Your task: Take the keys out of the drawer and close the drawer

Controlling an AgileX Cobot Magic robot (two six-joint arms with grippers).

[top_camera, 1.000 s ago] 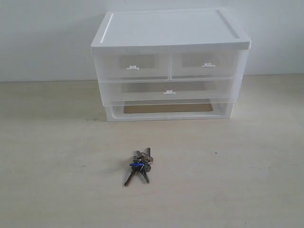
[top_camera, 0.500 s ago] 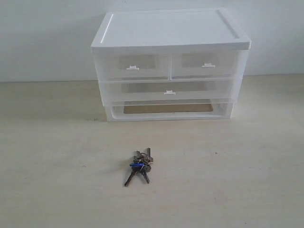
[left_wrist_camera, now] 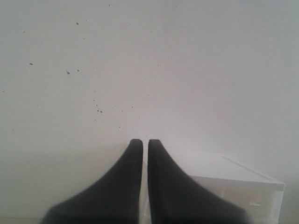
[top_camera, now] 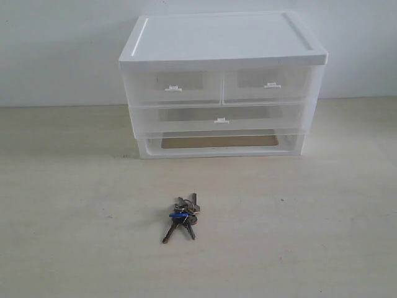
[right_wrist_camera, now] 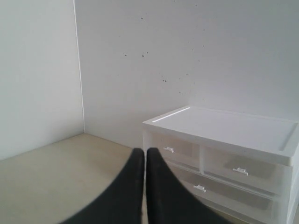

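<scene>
The keys (top_camera: 182, 217), a dark bunch with a blue tag, lie on the table in front of the white drawer unit (top_camera: 222, 37). The full-width drawer (top_camera: 221, 118) with its centre tab sits pushed in, flush with the unit; the right wrist view shows the drawer (right_wrist_camera: 224, 193) too. Neither gripper appears in the exterior view. In its wrist view my left gripper (left_wrist_camera: 145, 142) is shut and empty, raised and pointing at the wall beside the drawer unit (left_wrist_camera: 243, 186). My right gripper (right_wrist_camera: 145, 151) is likewise shut and empty, held away from the unit.
Two half-width drawers (top_camera: 173, 87) (top_camera: 268, 84) sit above the full-width one, and a handle-less slot (top_camera: 220, 144) lies below it. White walls stand behind and to the side. The pale wooden table (top_camera: 74, 205) spreads around the keys.
</scene>
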